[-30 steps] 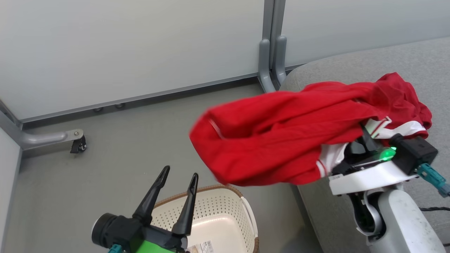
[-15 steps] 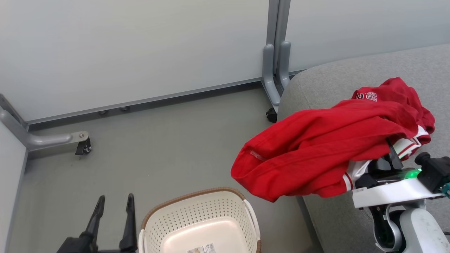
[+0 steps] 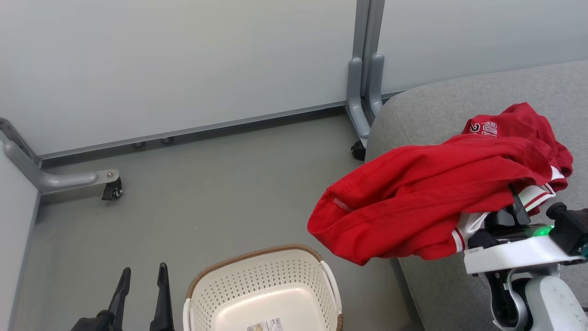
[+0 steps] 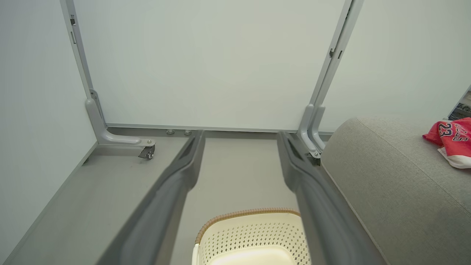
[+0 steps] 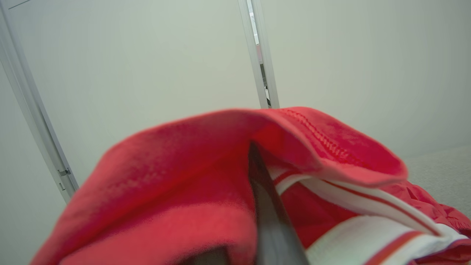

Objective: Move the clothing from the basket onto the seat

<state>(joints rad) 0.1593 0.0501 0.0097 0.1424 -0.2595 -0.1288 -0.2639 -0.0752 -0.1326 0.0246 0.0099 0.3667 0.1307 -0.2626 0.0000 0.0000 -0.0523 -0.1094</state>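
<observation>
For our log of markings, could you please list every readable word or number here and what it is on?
"23": white digits on the red clothing, left wrist view.
White lettering beside the digits: turned and folded, too blurred to read.
Sticker inside the basket: print too small to read.

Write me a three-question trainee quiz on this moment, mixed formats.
1. True or false: the left gripper is shut.
2. Pick one. The clothing is carried by: A) the left gripper, B) the right gripper, C) neither; it lies loose on the seat.
3. Short answer: is any clothing in the visible part of the basket?

Key: 1 false, its fingers stand apart. 2 B. 3 No.
</observation>
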